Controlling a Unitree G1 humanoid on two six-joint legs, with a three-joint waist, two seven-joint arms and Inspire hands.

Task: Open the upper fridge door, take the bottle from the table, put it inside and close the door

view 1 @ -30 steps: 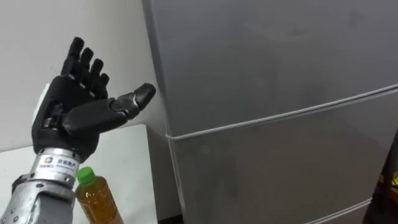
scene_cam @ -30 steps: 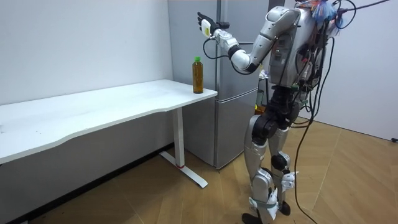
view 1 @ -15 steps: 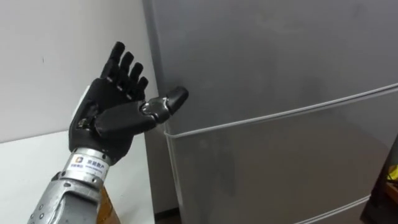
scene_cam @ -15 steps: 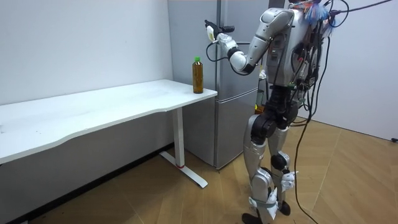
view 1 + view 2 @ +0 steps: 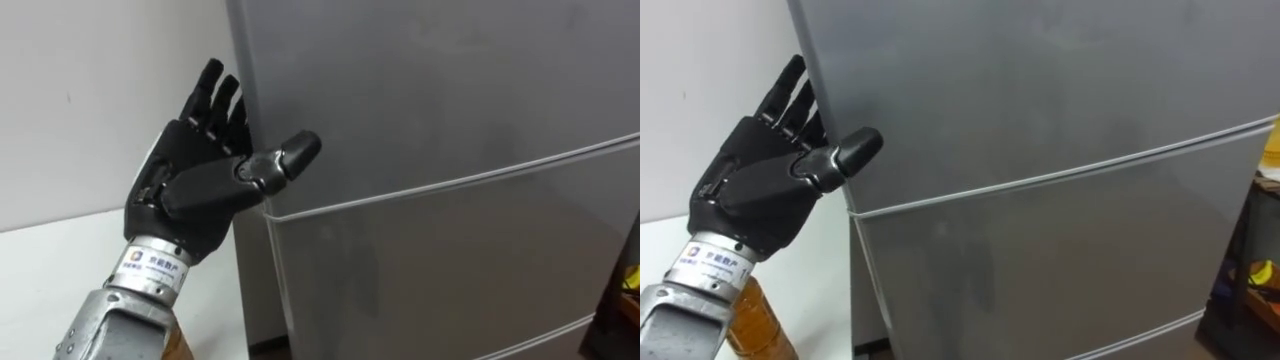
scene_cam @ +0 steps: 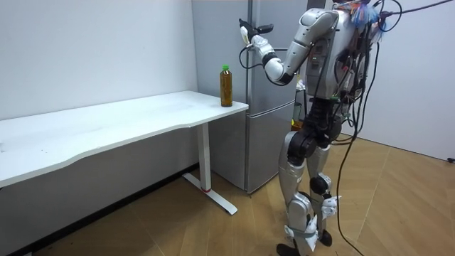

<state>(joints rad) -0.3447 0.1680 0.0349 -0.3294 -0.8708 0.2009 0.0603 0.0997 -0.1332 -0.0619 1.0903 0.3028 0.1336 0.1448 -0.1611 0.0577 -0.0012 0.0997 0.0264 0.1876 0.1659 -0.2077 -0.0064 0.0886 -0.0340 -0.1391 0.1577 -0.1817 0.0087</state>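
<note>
Step in hand, by my read: open the top door. The bottle isn't picked up yet.

- Left hand (image 5: 195,185) is raised at the left edge of the tall grey fridge (image 5: 450,100), level with the lower part of the upper door (image 5: 430,90), just above the seam (image 5: 450,187) to the door below.
- Fingers (image 5: 208,92) are straight and slightly fanned, holding nothing, and lie along the door's left side edge. Thumb (image 5: 290,155) sticks out across the door front. Can't tell whether the fingertips touch the edge.
- Amber plastic bottle with a green cap (image 6: 226,86) stands upright on the right-hand corner of the white table (image 6: 128,121), near the fridge. In the right eye view its body (image 5: 755,320) sits right under the left wrist.

How to do it well:
- No handle visible, so get the fingertips round behind the left edge before curling. A flat palm on the front will only push the door shut.
- Keep the thumb on the front face as a counter-pinch.
- Pull towards the robot, then sweep right. Hinges are probably on the right.
- The seal will likely hold, then let go suddenly, so pull steadily without jerking.
- Keep the forearm high, because a dropped elbow knocks the bottle over.
- Open it wide enough to stay put while the hand goes back for the bottle.
</note>
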